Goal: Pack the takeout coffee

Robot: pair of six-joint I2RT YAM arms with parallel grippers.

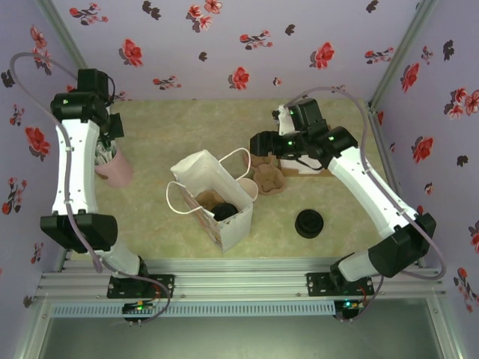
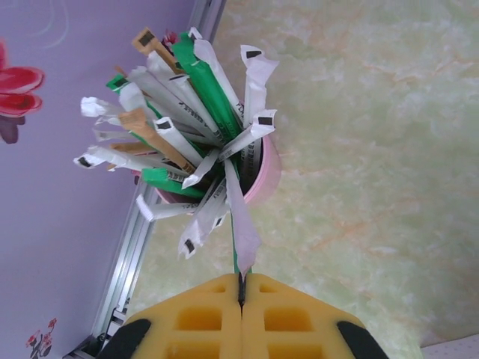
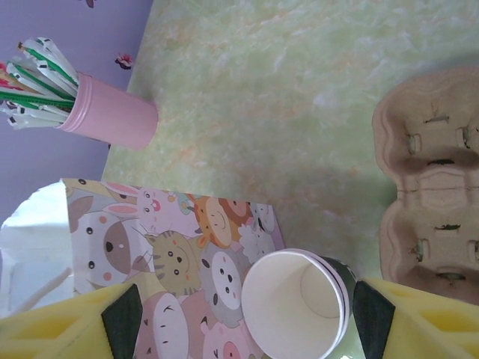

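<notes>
**Left Arm Pinched a Stick at the Pink Cup; Right Arm Hung Open Over a Lidless Cup**

The left arm stood stretched up the left side of the table (image 1: 165,127), its wrist bent down over the pink cup (image 2: 266,168) near the flowered wall. The left gripper (image 2: 241,288) had its yellow fingers pressed together, and the upper end of one wrapped stick (image 2: 241,224), white with a green edge, was nipped in the seam between them. The stick ran down into the pink cup, which bristled with many more sticks in white, green and tan wrappers.

The right arm reached from the right side toward the middle of the table, elbow out and wrist turned left. The right gripper (image 3: 247,325) held its fingers wide apart. The lidless cup (image 3: 296,307), cream-white and empty inside, stood well below them.

The paper bag (image 1: 196,170) stood open at mid-table, its outer side printed with cartoon animals. Inside it the takeout coffee (image 1: 224,212), black lid up, sat beside a brown insert. The lidless cup was just beside the bag. A pulp carrier (image 1: 269,178) lay near it, its wells empty. A stack of black lids (image 1: 308,223) stood apart, nearer the arm bases.
</notes>
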